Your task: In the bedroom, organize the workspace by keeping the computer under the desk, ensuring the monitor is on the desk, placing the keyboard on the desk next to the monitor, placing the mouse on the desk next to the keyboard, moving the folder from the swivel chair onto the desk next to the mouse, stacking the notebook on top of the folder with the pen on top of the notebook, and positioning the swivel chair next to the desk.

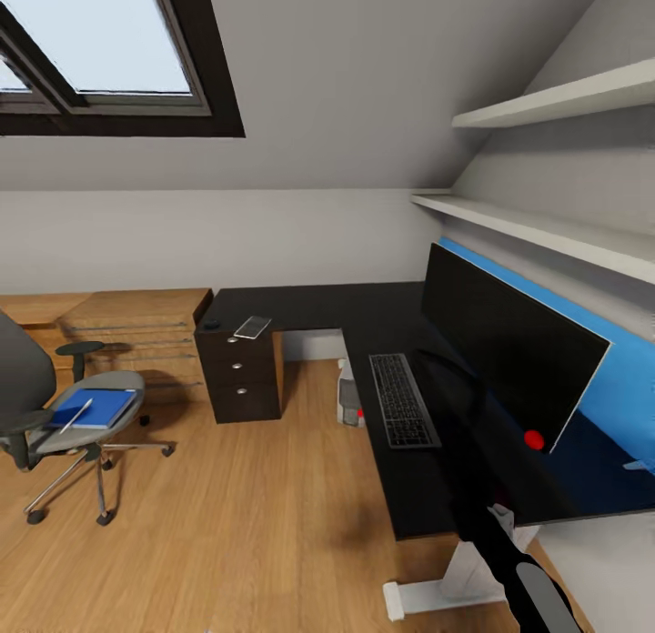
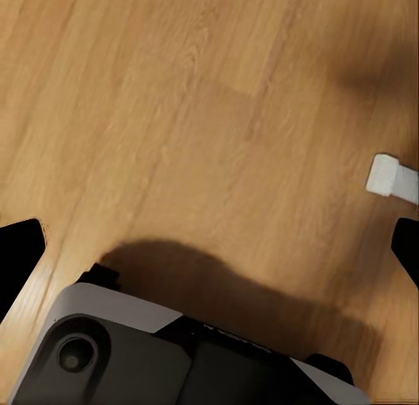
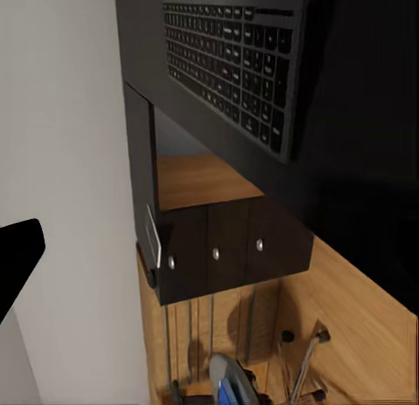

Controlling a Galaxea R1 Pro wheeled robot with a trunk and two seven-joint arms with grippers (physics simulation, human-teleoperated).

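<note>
The folder [image 1: 94,407], bright blue and flat, lies on the seat of the swivel chair [image 1: 55,406] with a pen [image 1: 76,415] across it; it looks light, stiff and slick, best pinched at an overhanging edge. One keyboard [image 1: 403,399] and one monitor [image 1: 509,342] sit on the black table [image 1: 309,307], plus one small black mouse [image 1: 212,325] and one slim grey notebook [image 1: 252,326] above the drawers [image 1: 238,371]. Both hands: open wide.

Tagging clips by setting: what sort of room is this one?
Looks like an attic home office or study corner, rendered in simulation: a sloped ceiling with a skylight, a black L-shaped desk carrying a monitor and keyboard, and a swivel chair on wood flooring.
</note>
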